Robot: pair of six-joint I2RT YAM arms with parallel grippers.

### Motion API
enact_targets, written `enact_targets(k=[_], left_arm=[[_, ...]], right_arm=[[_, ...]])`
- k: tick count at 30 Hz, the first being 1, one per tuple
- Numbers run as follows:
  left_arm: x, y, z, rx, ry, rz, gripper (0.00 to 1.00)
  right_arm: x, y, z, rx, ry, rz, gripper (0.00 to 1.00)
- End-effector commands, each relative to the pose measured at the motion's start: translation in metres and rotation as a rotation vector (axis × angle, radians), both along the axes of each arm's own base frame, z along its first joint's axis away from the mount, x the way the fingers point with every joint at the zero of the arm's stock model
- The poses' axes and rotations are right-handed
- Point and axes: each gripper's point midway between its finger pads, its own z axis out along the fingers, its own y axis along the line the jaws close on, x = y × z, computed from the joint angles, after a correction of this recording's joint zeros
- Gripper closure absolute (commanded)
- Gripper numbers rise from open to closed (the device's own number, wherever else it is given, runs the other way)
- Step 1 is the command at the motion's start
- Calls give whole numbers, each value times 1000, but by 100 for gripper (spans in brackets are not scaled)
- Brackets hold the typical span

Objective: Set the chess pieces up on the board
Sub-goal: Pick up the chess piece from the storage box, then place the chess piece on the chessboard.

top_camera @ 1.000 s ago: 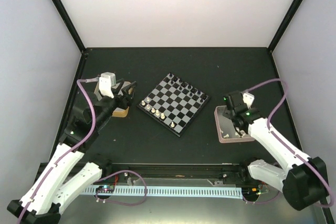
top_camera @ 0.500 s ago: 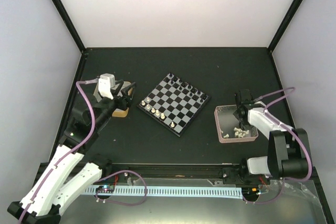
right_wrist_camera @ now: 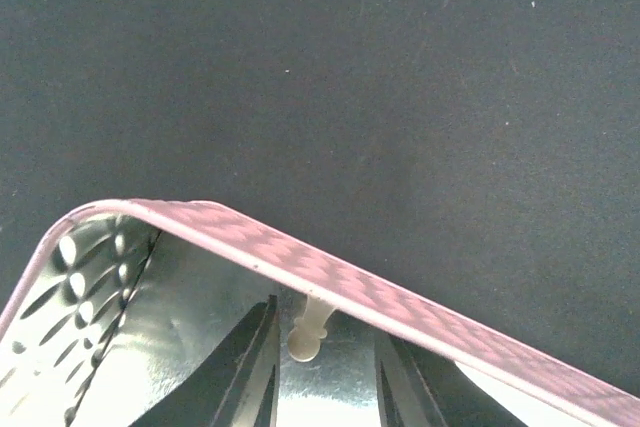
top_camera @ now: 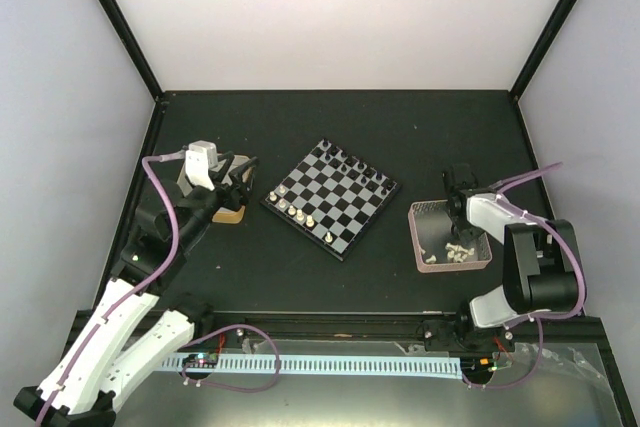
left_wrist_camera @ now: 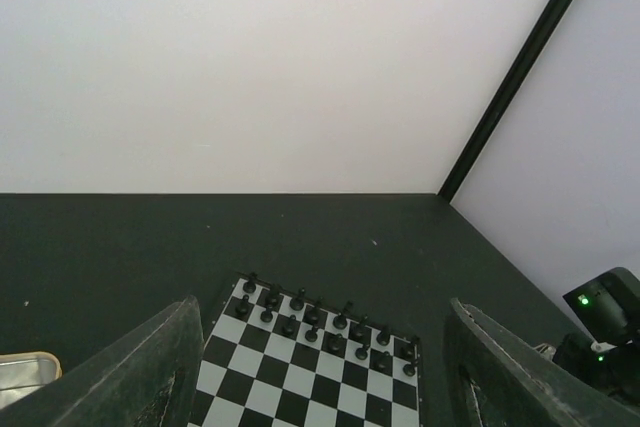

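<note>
The board (top_camera: 330,197) lies at the table's middle, turned cornerwise. Black chess pieces (top_camera: 352,165) fill its far right edge, and a few cream ones (top_camera: 298,213) stand along its near left edge. More cream pieces (top_camera: 458,252) lie in the pink tray (top_camera: 418,237). My right gripper (top_camera: 456,191) dips into the tray's far end. In the right wrist view its jaws (right_wrist_camera: 325,367) stand narrowly open around one cream piece (right_wrist_camera: 310,332) under the pink rim (right_wrist_camera: 420,307), with a gap on each side. My left gripper (top_camera: 240,175) hangs open left of the board, facing the black pieces (left_wrist_camera: 330,327).
A yellow-rimmed tin (top_camera: 232,214) sits under my left gripper, its corner showing in the left wrist view (left_wrist_camera: 25,372). Black frame posts and pale walls close off the table at the back and sides.
My right arm has folded back and its gripper has moved to the tray's far end, uncovering the cream pieces; its jaws have narrowed around one piece. The left arm has hardly moved.
</note>
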Motion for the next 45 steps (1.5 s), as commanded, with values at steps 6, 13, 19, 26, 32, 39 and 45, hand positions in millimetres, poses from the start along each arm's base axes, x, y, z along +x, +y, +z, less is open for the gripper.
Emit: enact_targets(k=[6, 13, 19, 26, 32, 39, 45], left_arm=[[0, 3, 6, -2, -31, 12, 32], [0, 4, 7, -3, -32, 15, 32], [1, 4, 5, -6, -27, 15, 32], [3, 2, 1, -11, -17, 13, 32], [8, -2, -9, -5, 28, 5, 32], [16, -13, -27, 9, 118, -32, 32], [22, -19, -39, 25, 173, -45, 32]], right_arm=[[5, -15, 5, -61, -32, -110, 75], [13, -9, 2, -35, -23, -80, 88], [18, 2, 8, 17, -43, -6, 97], [10, 29, 20, 140, -69, 162, 99], [4, 81, 27, 350, -49, 442, 99], [-12, 168, 59, 573, -107, 653, 99], [-13, 228, 77, 636, -116, 784, 99]])
